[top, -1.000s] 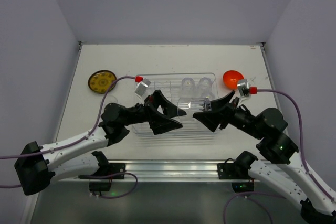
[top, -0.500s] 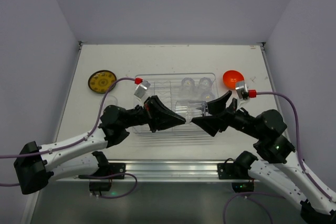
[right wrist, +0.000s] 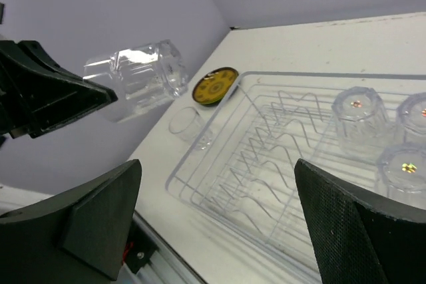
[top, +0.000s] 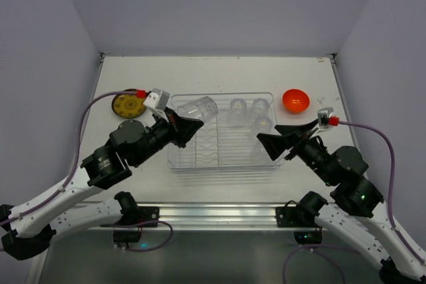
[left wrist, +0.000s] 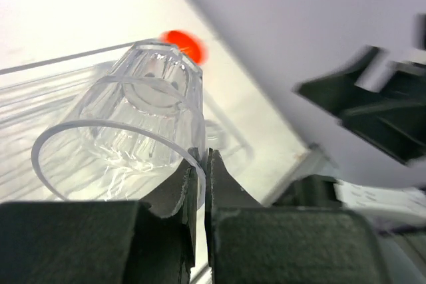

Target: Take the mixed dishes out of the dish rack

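My left gripper (top: 198, 123) is shut on the rim of a clear glass cup (top: 198, 108), which hangs tilted above the left end of the dish rack (top: 223, 161). The left wrist view shows the fingertips (left wrist: 212, 164) pinching the cup's (left wrist: 133, 121) rim. My right gripper (top: 269, 145) is open and empty over the rack's right part, its fingers (right wrist: 359, 231) wide apart. Three clear cups (top: 237, 108) (top: 259, 106) (top: 264, 123) stand upside down in the rack. The orange bowl (top: 295, 100) and the yellow plate (top: 128, 104) lie on the table outside the rack.
Another clear cup (right wrist: 188, 124) stands on the table just left of the rack (right wrist: 266, 164), near the plate (right wrist: 215, 86). Walls close the table (top: 219, 71) at the back and both sides. The metal rail (top: 213, 214) runs along the near edge.
The cup held between both grippers over the rack's middle went over to the left gripper, which shut on it and carried it back and left. The right gripper opened and drew back right.
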Robot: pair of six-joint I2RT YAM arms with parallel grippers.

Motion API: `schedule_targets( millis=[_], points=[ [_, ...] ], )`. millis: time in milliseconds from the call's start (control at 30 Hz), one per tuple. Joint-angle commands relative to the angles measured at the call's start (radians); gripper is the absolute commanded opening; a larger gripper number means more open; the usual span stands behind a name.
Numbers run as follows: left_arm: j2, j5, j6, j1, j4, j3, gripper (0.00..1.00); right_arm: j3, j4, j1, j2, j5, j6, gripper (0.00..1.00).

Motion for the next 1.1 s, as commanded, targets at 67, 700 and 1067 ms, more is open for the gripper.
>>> schedule_targets(
  millis=[67, 700, 1067],
  points=[
    [0.106, -0.637, 0.042, 0.066, -0.618, 0.265, 0.0, 0.02, -0.086, 0.001, 0.03, 0.141, -0.05, 0.99],
    [0.452, -0.04, 0.214, 1.19, -0.506, 0.201, 0.0, 0.131, -0.135, -0.187, 0.413, 0.152, -0.09, 0.99],
    [0.66, 0.037, 0.237, 1.192, -0.546, 0.194, 0.0, 0.019, -0.054, -0.187, 0.258, 0.152, -0.089, 0.99]
  ],
)
